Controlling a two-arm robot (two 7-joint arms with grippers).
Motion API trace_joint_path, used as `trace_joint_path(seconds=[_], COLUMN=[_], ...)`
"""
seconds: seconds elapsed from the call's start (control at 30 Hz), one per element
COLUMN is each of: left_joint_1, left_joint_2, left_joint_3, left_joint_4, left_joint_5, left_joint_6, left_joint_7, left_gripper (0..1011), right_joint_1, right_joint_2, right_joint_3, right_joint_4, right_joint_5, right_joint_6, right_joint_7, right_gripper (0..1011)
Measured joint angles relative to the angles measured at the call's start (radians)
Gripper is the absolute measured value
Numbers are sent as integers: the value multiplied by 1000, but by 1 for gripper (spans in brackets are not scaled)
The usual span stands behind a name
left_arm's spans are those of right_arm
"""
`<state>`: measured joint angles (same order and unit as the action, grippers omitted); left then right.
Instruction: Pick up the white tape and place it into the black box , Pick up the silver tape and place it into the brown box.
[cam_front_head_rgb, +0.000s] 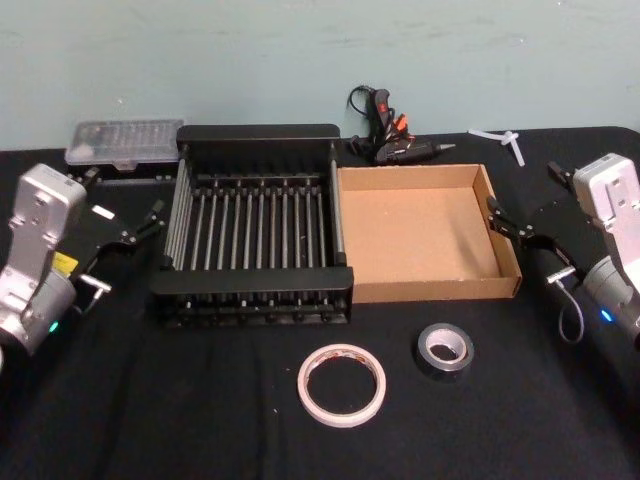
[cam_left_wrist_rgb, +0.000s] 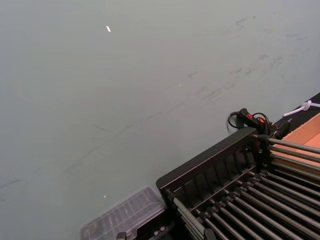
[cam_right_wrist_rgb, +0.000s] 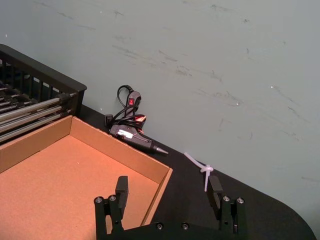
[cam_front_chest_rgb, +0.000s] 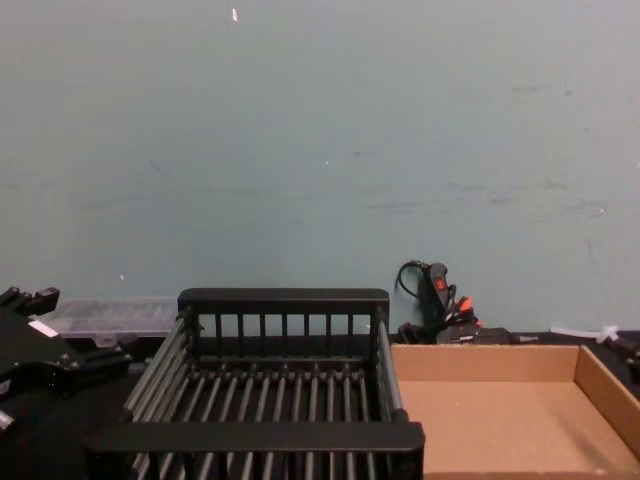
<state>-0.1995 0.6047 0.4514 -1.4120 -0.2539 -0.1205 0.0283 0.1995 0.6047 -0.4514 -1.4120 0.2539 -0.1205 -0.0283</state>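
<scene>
With both tapes lying close together low in the head view, white tape (cam_front_head_rgb: 341, 384) left of silver tape (cam_front_head_rgb: 445, 351), either spread-jawed gripper, left (cam_front_head_rgb: 143, 226) or right (cam_front_head_rgb: 512, 224), could nudge the wrong roll.

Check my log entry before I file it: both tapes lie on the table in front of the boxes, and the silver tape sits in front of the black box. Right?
One slip. In the head view the silver tape lies in front of the brown box, not the black box. The white tape lies nearer the black one. Both tapes do lie on the table, outside the boxes.
</scene>
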Motion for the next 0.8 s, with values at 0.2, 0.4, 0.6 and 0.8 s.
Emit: trace_joint_path(seconds=[0.2,0.4,0.6,0.8], left_joint_1=[0,0,0,0], left_joint_2=[0,0,0,0], left_joint_3=[0,0,0,0], left_joint_4=[0,0,0,0], left_joint_5=[0,0,0,0], left_joint_6=[0,0,0,0], left_joint_7=[0,0,0,0], left_gripper=[1001,1001,1001,1001], right_joint_1=[0,0,0,0], right_joint_2=[0,0,0,0], right_joint_3=[0,0,0,0], right_joint_4=[0,0,0,0], right_joint_5=[0,0,0,0], right_joint_6=[0,0,0,0], right_joint_7=[0,0,0,0], right_gripper=[1002,1002,1002,1002])
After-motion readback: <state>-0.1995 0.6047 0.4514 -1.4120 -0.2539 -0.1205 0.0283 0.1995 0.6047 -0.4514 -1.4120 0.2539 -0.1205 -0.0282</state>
